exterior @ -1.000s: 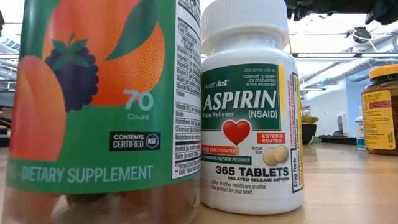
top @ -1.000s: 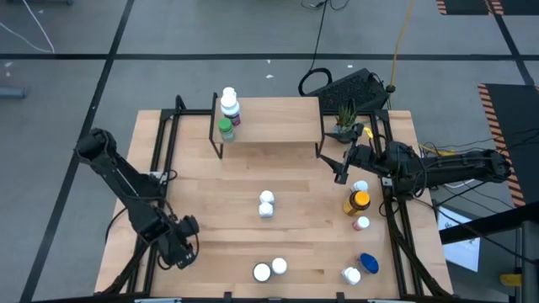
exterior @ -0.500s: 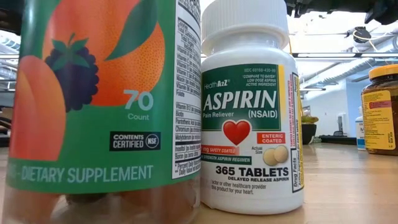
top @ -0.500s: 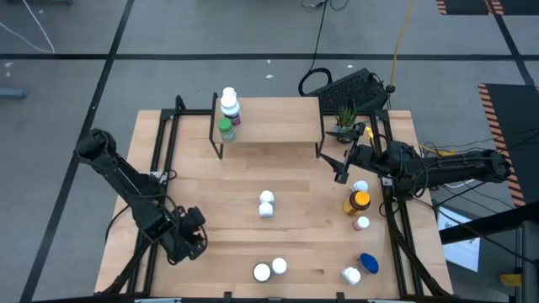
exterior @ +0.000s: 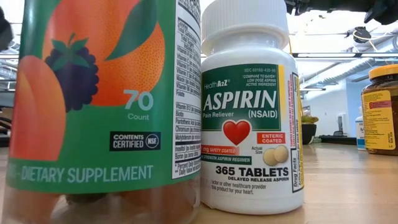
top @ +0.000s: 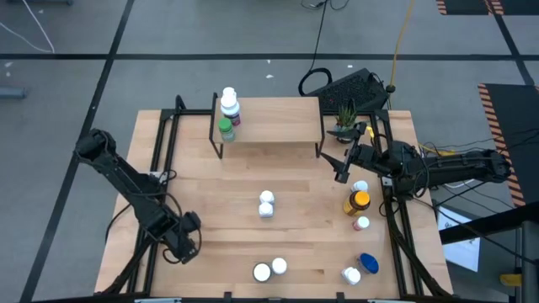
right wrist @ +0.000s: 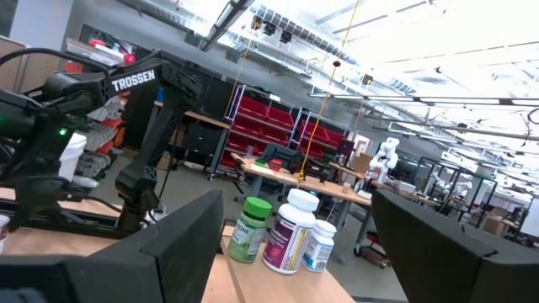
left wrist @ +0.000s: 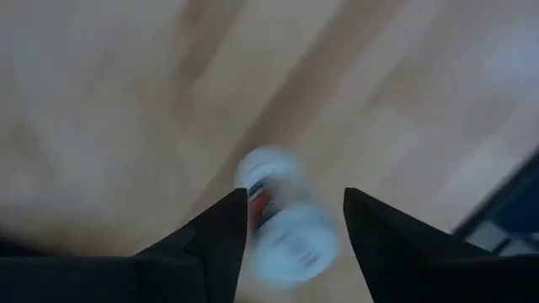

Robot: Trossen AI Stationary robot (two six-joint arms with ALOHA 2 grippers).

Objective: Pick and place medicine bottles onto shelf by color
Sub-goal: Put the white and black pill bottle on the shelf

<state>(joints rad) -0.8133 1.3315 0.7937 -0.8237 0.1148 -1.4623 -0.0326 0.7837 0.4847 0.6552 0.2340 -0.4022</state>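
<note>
My left gripper (top: 183, 241) hovers near the table's near left corner, shut on a white medicine bottle (left wrist: 282, 220) with a red-marked label. The bottle is hidden under the gripper in the high view and shows across the table in the right wrist view (right wrist: 72, 158). My right gripper (top: 341, 173) is open and empty, right of the shelf (top: 269, 135). A white bottle (top: 229, 103) and a green one (top: 226, 129) stand on the shelf's left end. They also show in the right wrist view (right wrist: 289, 231). My left gripper has the white bottle's body (left wrist: 257, 198) between its two fingers (left wrist: 221, 231), which lie across it on opposite sides. The view is blurred, so the exact part cannot be told. The bottle looks lifted clear of the tabletop.
Two white bottles (top: 266, 203) stand mid-table. A supplement bottle (exterior: 99, 106) and an aspirin bottle (exterior: 249, 112) stand at the near edge. An amber bottle (top: 358, 202), white ones (top: 362, 223) and a blue one (top: 368, 263) stand at the right. A potted plant (top: 345, 120) is by the shelf's right end.
My left gripper has swung a little toward the table's right and far side, then come back toward the near left, turning at the wrist, still shut on the bottle.
</note>
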